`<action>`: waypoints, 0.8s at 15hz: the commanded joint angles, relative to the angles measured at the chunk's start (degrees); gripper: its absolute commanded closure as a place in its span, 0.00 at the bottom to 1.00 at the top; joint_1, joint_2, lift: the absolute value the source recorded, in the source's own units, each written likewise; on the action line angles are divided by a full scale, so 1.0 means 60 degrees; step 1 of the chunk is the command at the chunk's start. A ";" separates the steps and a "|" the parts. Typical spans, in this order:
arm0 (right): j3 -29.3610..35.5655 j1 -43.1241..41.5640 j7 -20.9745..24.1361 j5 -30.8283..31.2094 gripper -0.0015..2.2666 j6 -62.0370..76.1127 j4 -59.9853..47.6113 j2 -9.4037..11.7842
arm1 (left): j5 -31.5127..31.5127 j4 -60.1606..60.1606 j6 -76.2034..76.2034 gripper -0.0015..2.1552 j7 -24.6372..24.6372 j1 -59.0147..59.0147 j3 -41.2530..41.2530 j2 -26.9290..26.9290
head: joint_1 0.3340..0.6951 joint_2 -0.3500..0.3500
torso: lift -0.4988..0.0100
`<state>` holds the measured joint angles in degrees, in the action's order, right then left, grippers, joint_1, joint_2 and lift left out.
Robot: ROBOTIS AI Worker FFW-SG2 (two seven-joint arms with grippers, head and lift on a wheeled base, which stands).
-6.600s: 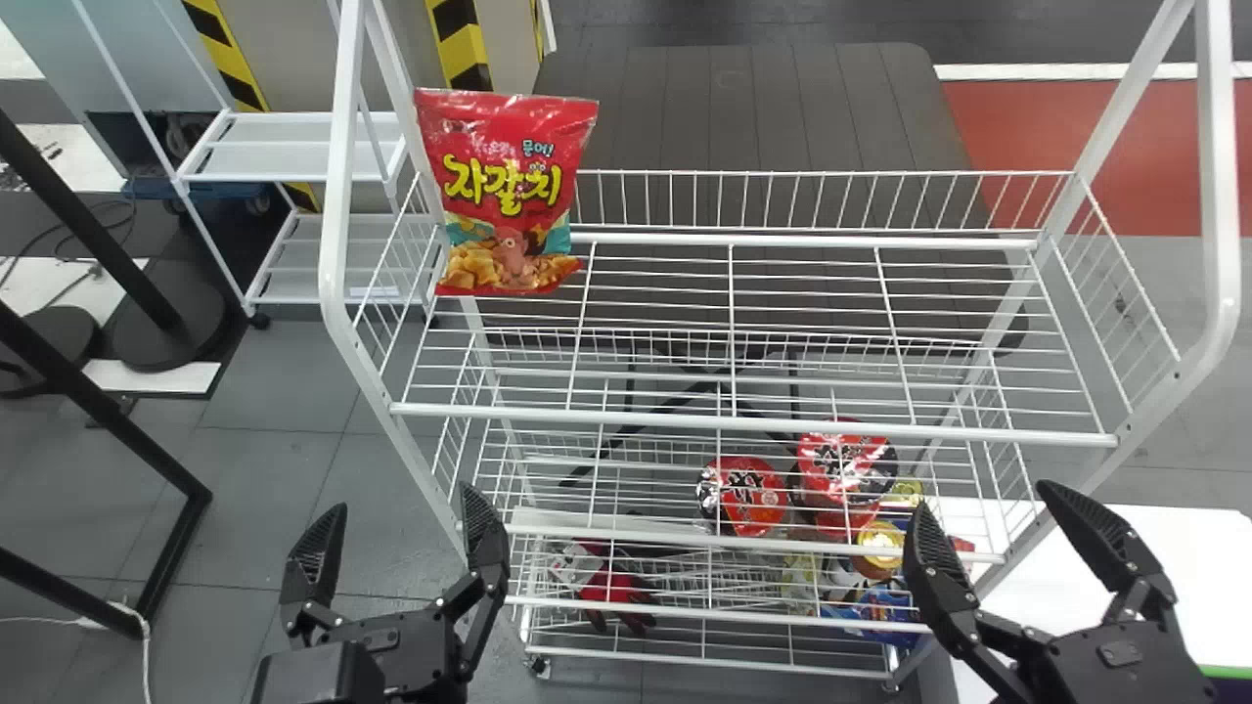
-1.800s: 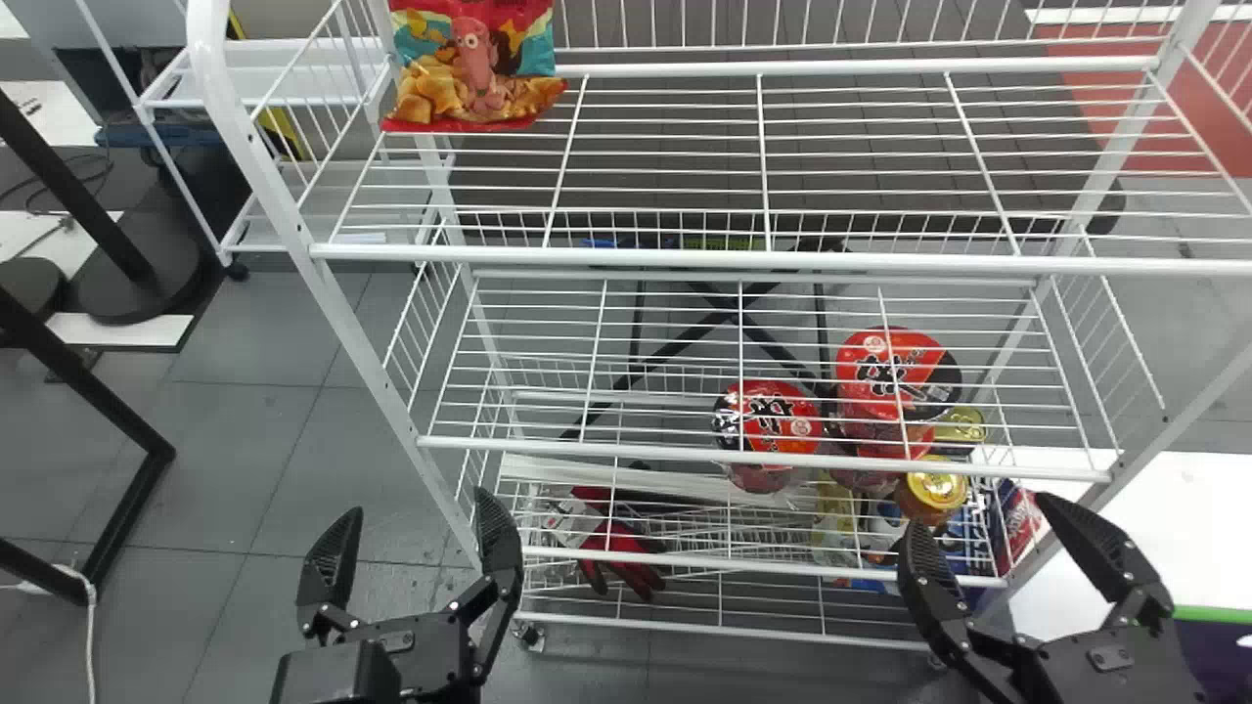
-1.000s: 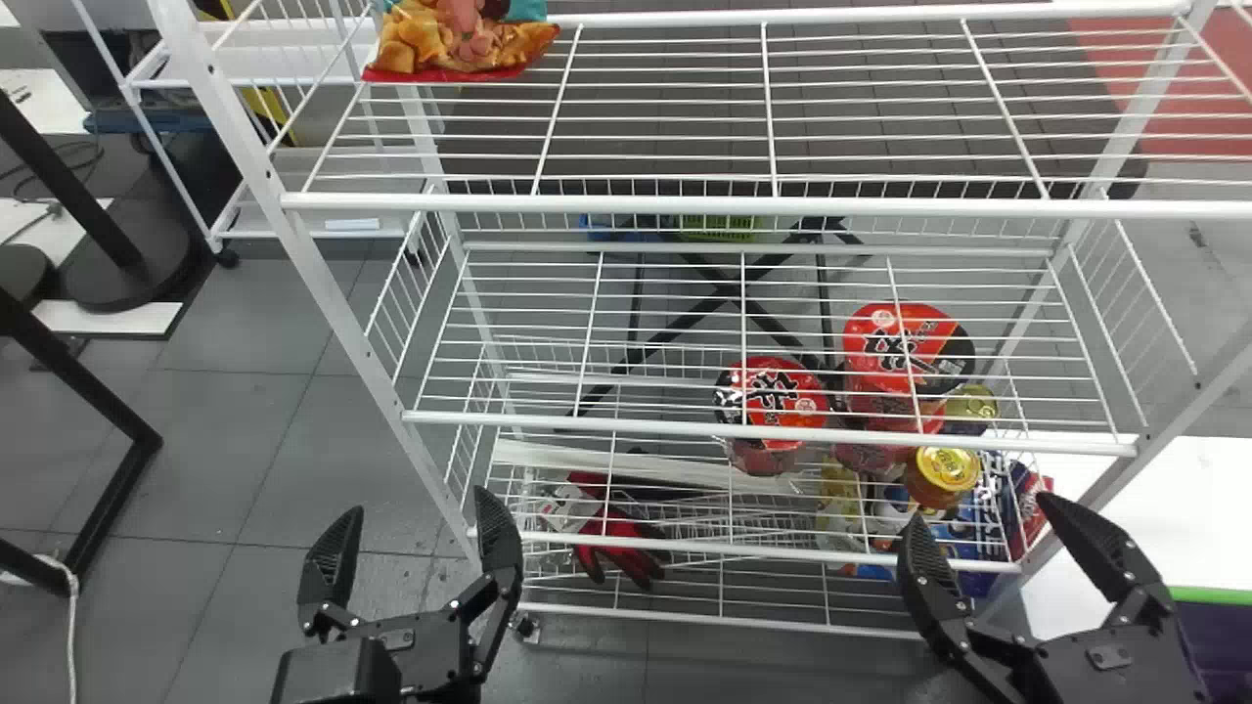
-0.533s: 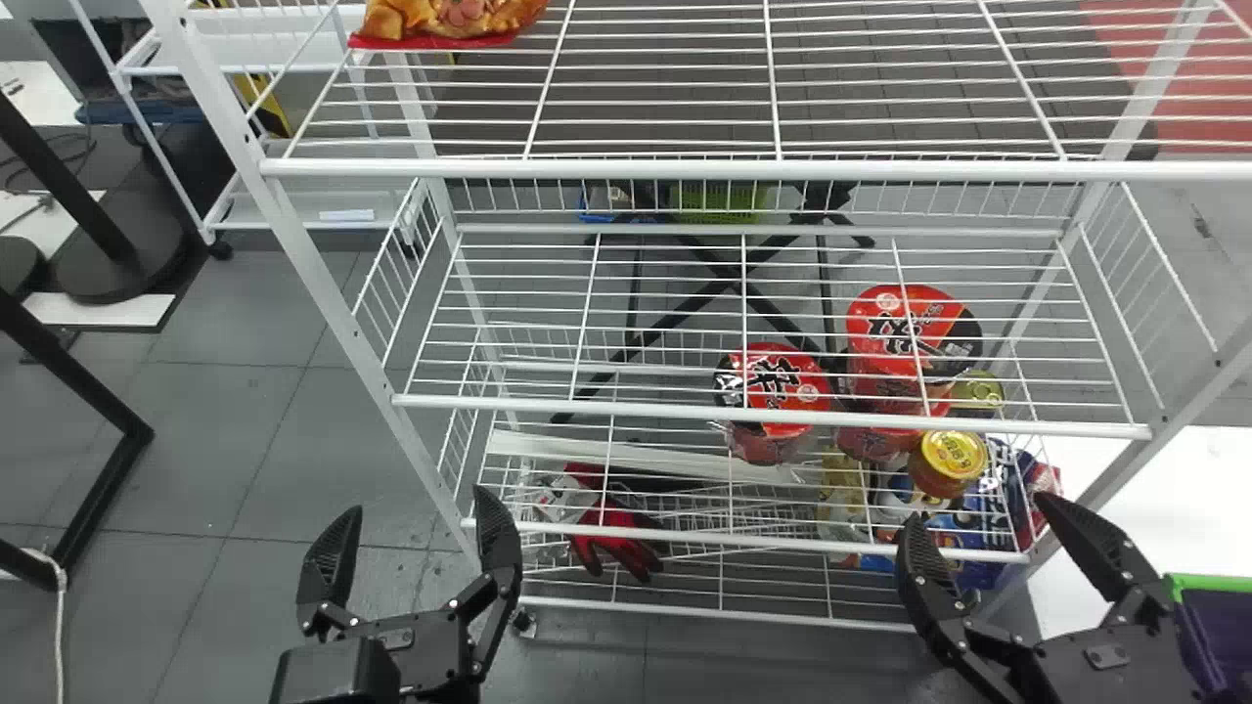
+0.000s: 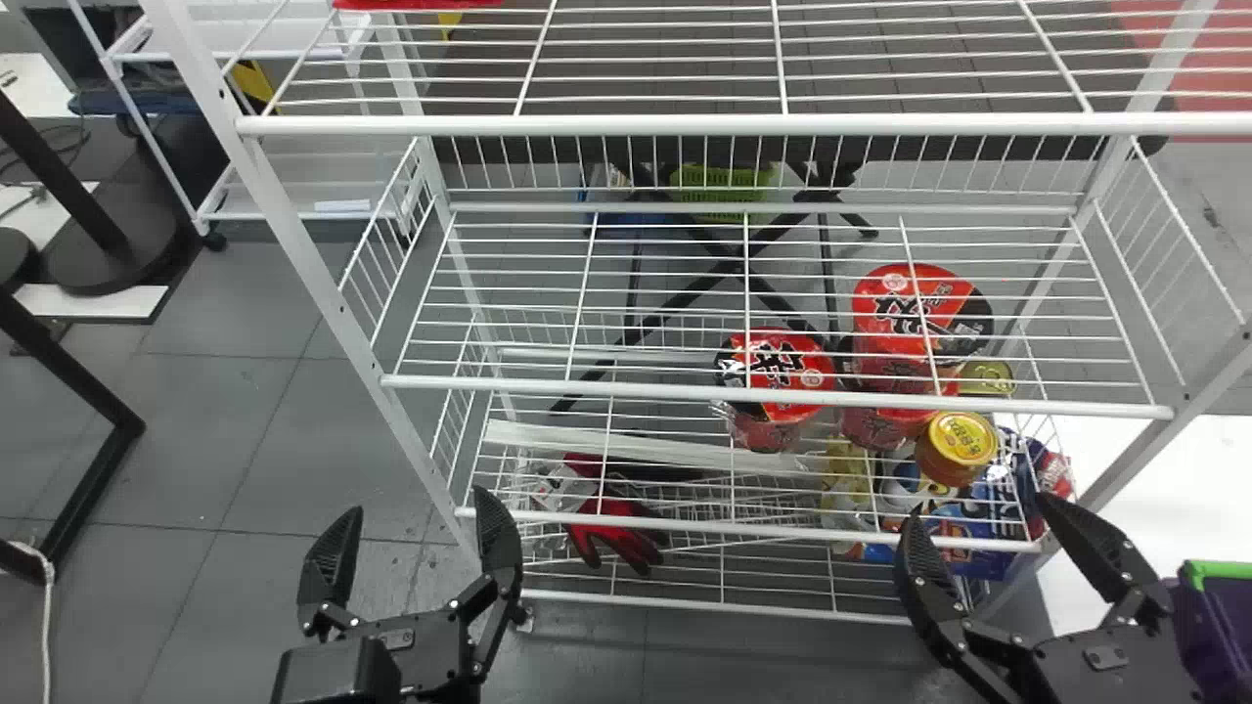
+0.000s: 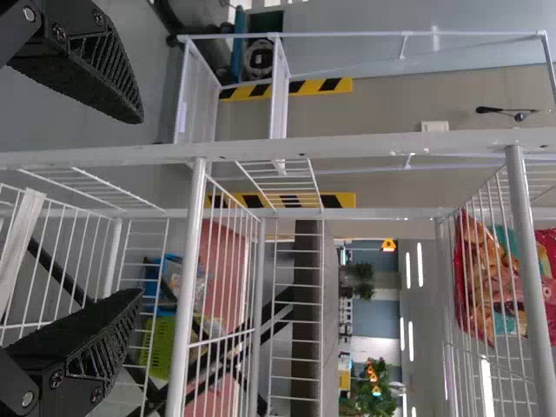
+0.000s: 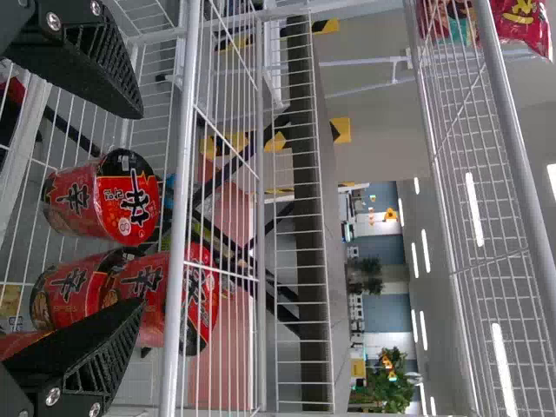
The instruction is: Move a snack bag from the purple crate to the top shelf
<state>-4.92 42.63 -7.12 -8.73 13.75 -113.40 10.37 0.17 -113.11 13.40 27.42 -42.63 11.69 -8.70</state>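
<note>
My left gripper [image 5: 416,506] stands open and holds nothing, low in front of the white rack's left side. To the right, my right gripper [image 5: 980,506] is open and empty beside the rack's lower right corner. The purple crate [image 5: 1205,636] with a green rim peeks in at the right edge; its inside is hidden. On the top shelf [image 5: 685,124], at its left end, the red snack bag [image 5: 421,4] shows just its lower edge. The left wrist view has the left gripper [image 6: 139,207] and the bag [image 6: 499,278] behind wires; the right wrist view has the right gripper [image 7: 141,208] and the bag [image 7: 523,24].
Red noodle cups [image 5: 778,376], a yellow-lidded jar [image 5: 959,445] and blue packs [image 5: 968,528] occupy the rack's lower right. A red glove [image 5: 616,533] lies at lower left. A white table [image 5: 1154,499] stands right of the rack; a black metal frame [image 5: 78,401] is at far left.
In the head view the rack has shifted upward and grown larger, carrying the bag mostly out at the top. The purple crate has come further in at the right. Both grippers remain open.
</note>
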 commanded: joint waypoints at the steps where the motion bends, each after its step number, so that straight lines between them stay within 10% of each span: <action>1: 0.0000 0.0000 0.0000 0.0005 0.01 -0.0001 0.0003 -0.0015 | 0.0000 0.0014 0.0000 0.05 0.0000 0.0000 0.0000 0.0000 | 1.00 0.63 | 0.31; 12: -0.0059 0.0000 0.0000 0.0079 0.01 -0.0001 0.0003 0.0000 | 0.0000 -0.0015 -0.0147 0.05 -0.0015 0.0000 0.0015 0.0000 | 1.00 0.64 | 0.22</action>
<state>-5.27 42.63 -7.12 -8.26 13.75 -113.38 10.37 0.18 -113.14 12.66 27.33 -42.63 11.75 -8.72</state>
